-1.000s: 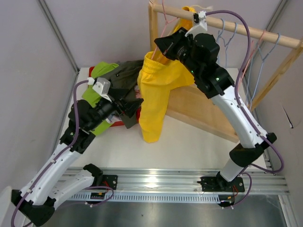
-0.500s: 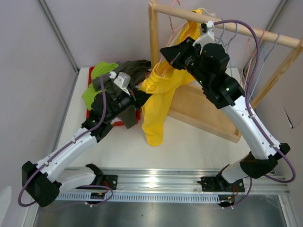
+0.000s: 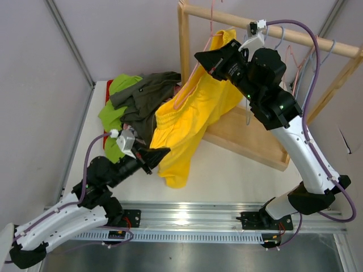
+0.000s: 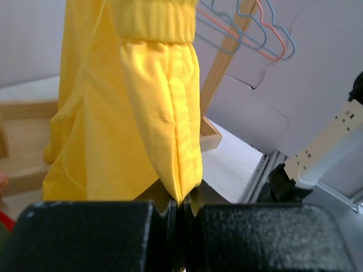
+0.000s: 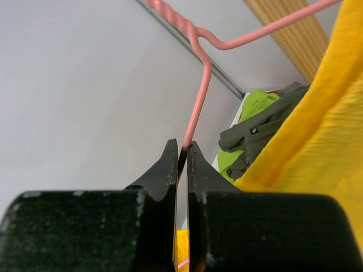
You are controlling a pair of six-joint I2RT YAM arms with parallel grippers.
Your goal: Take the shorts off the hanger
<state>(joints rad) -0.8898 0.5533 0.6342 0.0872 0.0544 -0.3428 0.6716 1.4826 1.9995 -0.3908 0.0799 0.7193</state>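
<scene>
Yellow shorts [image 3: 187, 119]: centre of the overhead frame, stretched on a slant from upper centre down toward lower left, with one leg trailing onto the worktop [image 3: 238, 175].
Cloth: bright and soft. A ribbed elastic waistband is bunched at the top of the left wrist view, and a stitched side seam runs down to the pinched fabric.
Left hand [image 4: 180, 205]: clenched on the side of the shorts just below the waistband, with only a thin edge caught between the jaws.
Right hand [image 5: 181, 152]: clamped on the wire of the pink hanger [image 5: 197, 102] just below its bend, held high near the wooden rail [image 3: 295, 37].
Hook: whether it sits on the rail cannot be told.
Step in hand: drawing the garment off the hanger. The waistband end appears to be hung up at the hanger, so the job looks only partly done.
Next move: likely a steady pull by the left hand toward lower left while the right hand holds the wire firm, so the waistband slides clear.
Risk: the shallow pinch could slip off the fabric, or the elastic could snag on the wire.
Nearby: green and olive shorts [image 3: 136, 93] are heaped at upper left of the overhead frame, off any hanger.
</scene>
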